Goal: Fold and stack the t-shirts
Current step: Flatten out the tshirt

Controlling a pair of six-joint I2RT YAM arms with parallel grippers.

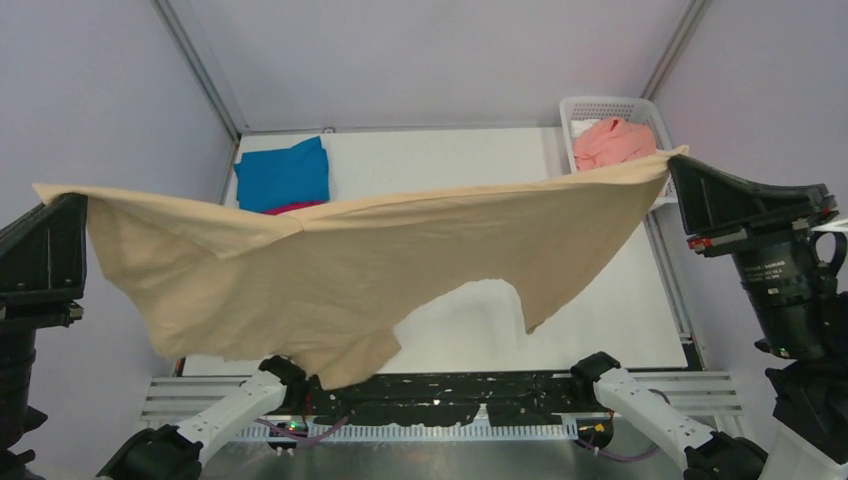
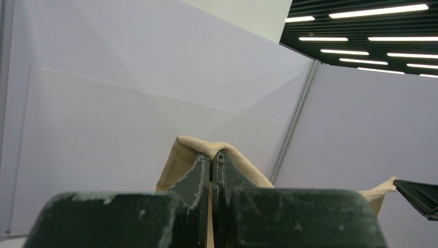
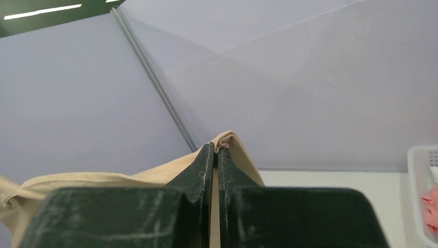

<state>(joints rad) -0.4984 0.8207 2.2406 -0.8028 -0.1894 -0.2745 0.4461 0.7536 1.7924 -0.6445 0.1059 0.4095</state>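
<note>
A tan-beige t-shirt (image 1: 330,270) hangs spread wide, high above the table, held by its two upper corners. My left gripper (image 1: 80,200) is shut on its left corner, and cloth (image 2: 191,150) bunches over the fingertips in the left wrist view. My right gripper (image 1: 675,160) is shut on the right corner, with beige cloth (image 3: 235,142) pinched between the jaws. A folded bright blue t-shirt (image 1: 284,175) lies at the table's back left, and a magenta-red t-shirt (image 1: 292,208) peeks out under it. A salmon pink t-shirt (image 1: 612,142) sits crumpled in the basket.
A white mesh basket (image 1: 590,105) stands at the back right corner of the white table (image 1: 600,320). Grey walls close in both sides and the back. The arm bases (image 1: 440,400) sit along the near edge.
</note>
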